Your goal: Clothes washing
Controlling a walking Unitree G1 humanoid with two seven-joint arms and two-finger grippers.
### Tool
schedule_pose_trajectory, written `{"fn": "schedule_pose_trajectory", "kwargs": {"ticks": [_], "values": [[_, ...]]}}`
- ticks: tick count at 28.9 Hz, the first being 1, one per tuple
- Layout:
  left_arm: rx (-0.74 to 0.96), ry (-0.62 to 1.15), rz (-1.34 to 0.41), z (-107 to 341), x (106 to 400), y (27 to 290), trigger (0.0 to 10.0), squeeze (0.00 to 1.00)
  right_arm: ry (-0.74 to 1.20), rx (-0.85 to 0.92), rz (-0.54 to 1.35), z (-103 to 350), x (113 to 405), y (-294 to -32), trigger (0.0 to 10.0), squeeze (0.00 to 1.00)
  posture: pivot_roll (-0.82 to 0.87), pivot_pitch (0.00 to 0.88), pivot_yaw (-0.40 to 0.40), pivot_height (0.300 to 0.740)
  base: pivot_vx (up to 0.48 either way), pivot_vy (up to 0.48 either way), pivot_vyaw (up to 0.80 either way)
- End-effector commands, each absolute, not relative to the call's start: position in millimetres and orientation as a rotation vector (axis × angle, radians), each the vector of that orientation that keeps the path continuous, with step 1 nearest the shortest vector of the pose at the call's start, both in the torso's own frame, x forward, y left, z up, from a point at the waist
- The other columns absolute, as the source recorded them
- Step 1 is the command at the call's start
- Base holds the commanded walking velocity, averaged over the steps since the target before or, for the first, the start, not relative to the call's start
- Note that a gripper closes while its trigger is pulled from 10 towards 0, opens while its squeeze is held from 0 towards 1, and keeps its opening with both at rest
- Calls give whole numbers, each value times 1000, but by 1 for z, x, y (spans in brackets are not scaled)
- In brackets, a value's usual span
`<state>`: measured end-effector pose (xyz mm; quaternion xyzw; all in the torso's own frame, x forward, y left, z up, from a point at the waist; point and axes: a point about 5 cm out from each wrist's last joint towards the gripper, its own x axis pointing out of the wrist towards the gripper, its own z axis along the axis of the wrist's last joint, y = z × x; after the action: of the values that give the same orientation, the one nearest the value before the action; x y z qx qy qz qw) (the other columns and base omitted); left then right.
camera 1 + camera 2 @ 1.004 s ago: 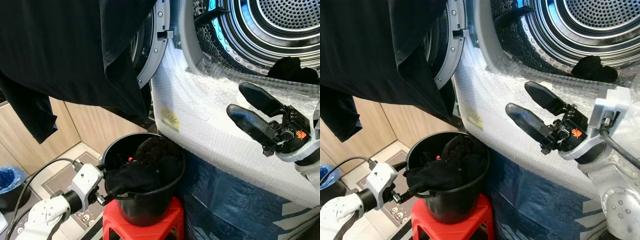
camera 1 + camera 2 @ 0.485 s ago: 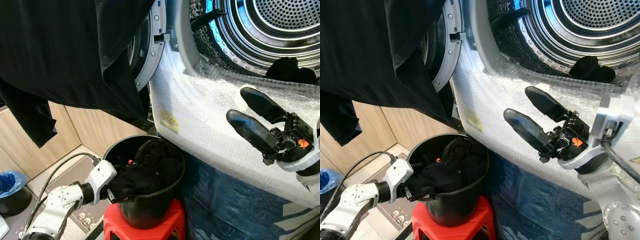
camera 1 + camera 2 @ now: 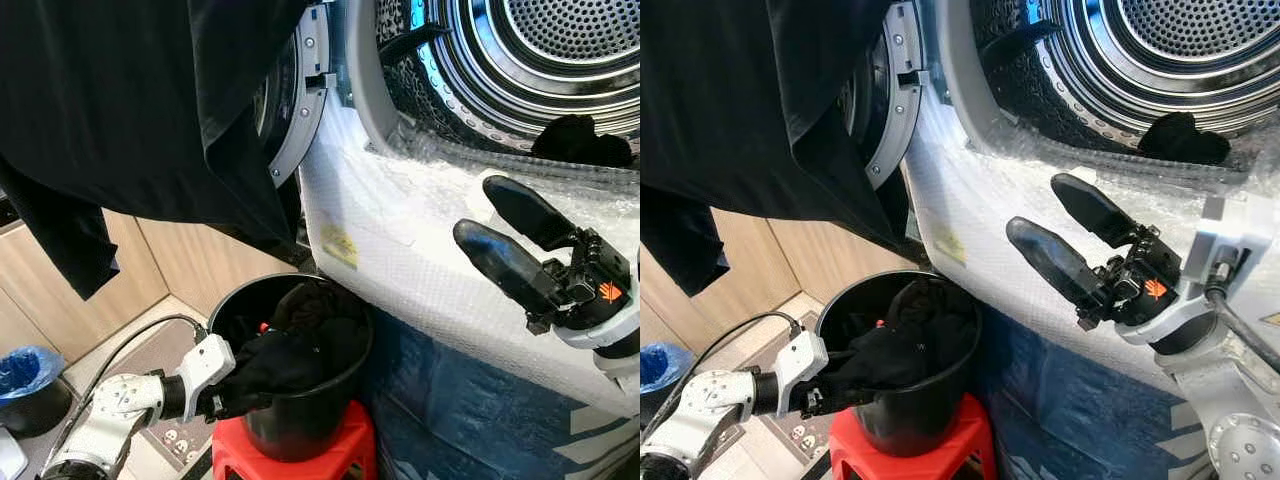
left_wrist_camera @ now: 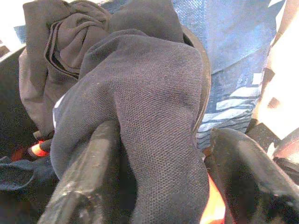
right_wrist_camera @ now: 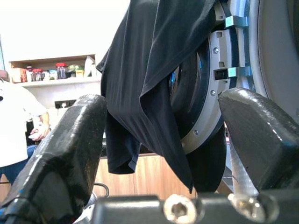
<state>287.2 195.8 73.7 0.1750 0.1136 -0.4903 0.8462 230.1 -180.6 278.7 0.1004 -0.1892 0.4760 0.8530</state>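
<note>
Left tool open around dark garment at black bucket rim, low left; right tool spread, idle before washer drum. Risk: snagged cloth tipping bucket off red stool.

Silver-white arms, black cable on left arm, right claw long glossy black fingers, orange logo mark

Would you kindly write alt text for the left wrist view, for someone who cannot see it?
The left end effector has its two black fingers around a fold of dark garment at the rim of the black bucket, with more dark clothes bunched behind.
</note>
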Motion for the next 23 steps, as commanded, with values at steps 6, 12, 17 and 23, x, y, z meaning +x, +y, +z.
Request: {"fn": "schedule_pose_trajectory", "kwargs": {"ticks": [6, 12, 17, 23], "values": [[416, 280, -1056, 72, 283, 206, 0, 0, -419, 251, 1058, 280, 222, -173, 10000, 0, -96, 23, 97, 740, 0, 0, 0], [415, 290, -1049, 71, 280, 211, 0, 0, -332, 242, 1112, 263, 219, -162, 10000, 0, -84, 21, 92, 740, 0, 0, 0], [406, 293, -1042, 70, 278, 213, 0, 0, -171, 196, 1074, 229, 225, -155, 10000, 0, -73, 24, 80, 740, 0, 0, 0], [397, 301, -1024, 69, 276, 216, 0, 0, -60, 168, 1006, 200, 235, -151, 10000, 0, -65, 26, 75, 740, 0, 0, 0]]}}
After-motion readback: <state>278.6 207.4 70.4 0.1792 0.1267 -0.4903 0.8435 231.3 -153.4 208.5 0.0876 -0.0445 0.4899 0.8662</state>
